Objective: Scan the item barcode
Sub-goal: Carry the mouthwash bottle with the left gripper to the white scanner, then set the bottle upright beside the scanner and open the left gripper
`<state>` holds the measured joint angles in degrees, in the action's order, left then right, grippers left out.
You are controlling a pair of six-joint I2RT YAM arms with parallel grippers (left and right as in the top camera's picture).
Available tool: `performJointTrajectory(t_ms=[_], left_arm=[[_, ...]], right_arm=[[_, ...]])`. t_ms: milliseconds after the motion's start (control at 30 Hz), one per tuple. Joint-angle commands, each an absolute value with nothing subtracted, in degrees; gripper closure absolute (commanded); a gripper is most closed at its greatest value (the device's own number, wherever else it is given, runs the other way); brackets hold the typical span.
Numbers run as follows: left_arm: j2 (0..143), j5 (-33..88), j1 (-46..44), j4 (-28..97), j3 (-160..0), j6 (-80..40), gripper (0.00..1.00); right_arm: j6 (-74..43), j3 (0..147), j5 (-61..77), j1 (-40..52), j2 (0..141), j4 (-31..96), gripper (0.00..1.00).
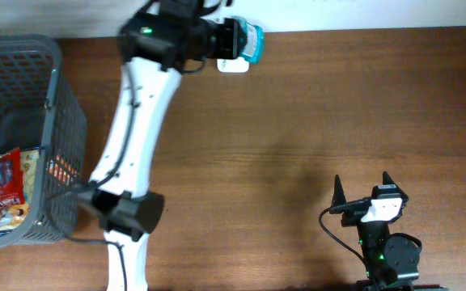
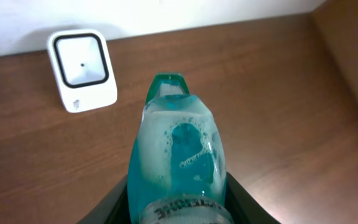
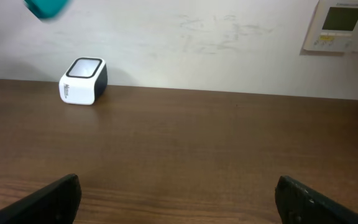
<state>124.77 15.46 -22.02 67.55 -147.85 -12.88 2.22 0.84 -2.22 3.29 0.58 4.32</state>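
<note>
Left claw (image 2: 179, 208): clamped on bottle (image 2: 178, 143), held near scanner (image 2: 81, 70). Bottle judged slick, liquid-heavy; best gripped at mid-body. Right claw (image 1: 362, 184): spread, empty.

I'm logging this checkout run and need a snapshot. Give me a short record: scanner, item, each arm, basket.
scanner: white scanner, on the table at its far edge
item: teal bottle, in the air near the white scanner, not touching it
left gripper: fingers shut on the teal bottle
right gripper: open, empty, at the near edge
basket: grey basket, far left, snack packets inside
</note>
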Motion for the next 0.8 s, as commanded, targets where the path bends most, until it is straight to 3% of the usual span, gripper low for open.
performJointTrajectory(t_ms=[0,333,767], left_arm=[[129.7,10.9,-25.3,63.9,-148.8,-12.8,0.68],[142.6,2.9,-33.6,58.5,-148.8,-12.8,0.64],[148.1,1.7,-36.1,54.0,-148.7,-12.8,0.55]], right_arm=[[2.6,0.3,-2.1,2.9,0.2,4.5,0.01],[2.6,0.3,-2.1,2.9,0.2,4.5,0.02],[2.6,0.3,-2.1,2.9,0.2,4.5,0.02]])
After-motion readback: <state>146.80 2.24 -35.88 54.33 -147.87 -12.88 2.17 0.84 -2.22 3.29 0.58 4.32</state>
